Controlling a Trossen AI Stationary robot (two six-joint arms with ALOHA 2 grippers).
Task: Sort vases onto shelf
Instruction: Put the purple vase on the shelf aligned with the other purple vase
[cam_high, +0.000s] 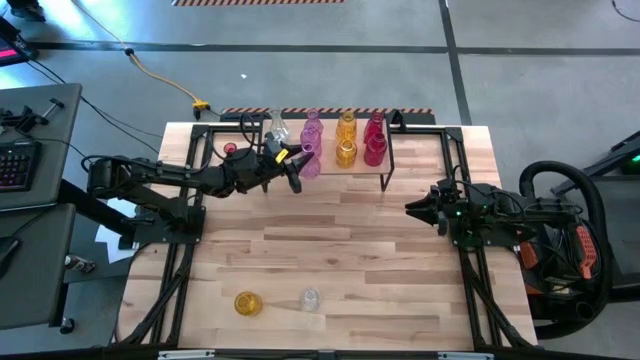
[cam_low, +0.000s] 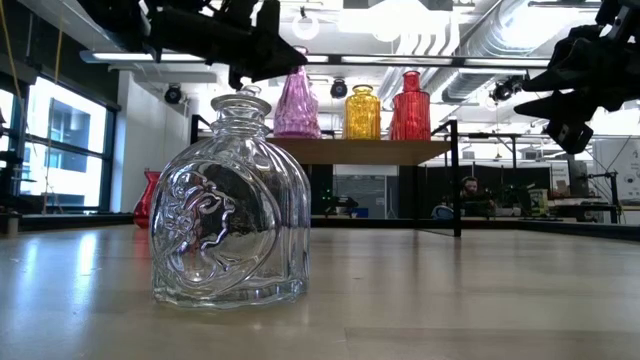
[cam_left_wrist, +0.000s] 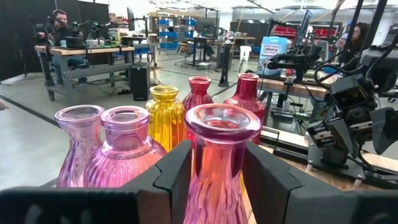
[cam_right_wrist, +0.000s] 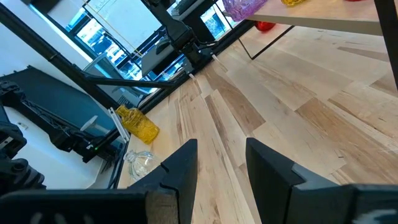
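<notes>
My left gripper (cam_high: 292, 163) reaches over the wooden shelf's (cam_high: 400, 160) left front part, shut on a pink vase (cam_left_wrist: 219, 168). Several vases stand on the shelf: clear (cam_high: 278, 125), pink (cam_high: 312, 127), amber (cam_high: 346, 125) and red (cam_high: 375, 150) ones. Behind the held vase, the left wrist view shows two pink vases (cam_left_wrist: 124, 149), an amber vase (cam_left_wrist: 165, 115) and two red ones (cam_left_wrist: 247, 96). An amber vase (cam_high: 247, 303) and a clear vase (cam_low: 230, 220) stand on their bases near the table's near edge. My right gripper (cam_high: 412, 207) waits open over the table's right part. My left gripper pinches the pink vase between its two fingers (cam_left_wrist: 177, 177), just under the flared rim, at the neck (cam_left_wrist: 221, 158). The fingers come level from the table's left side. The vase stands upright in the hold. In the low view its base (cam_low: 297, 132) sits level with the shelf board.
A small red vase (cam_high: 230, 148) stands on the table left of the shelf, also seen as the red vase (cam_low: 148, 200) in the low view. The shelf's black wire legs (cam_high: 388, 178) reach down to the tabletop. Bare tabletop (cam_high: 350, 250) lies between the shelf and the near vases.
</notes>
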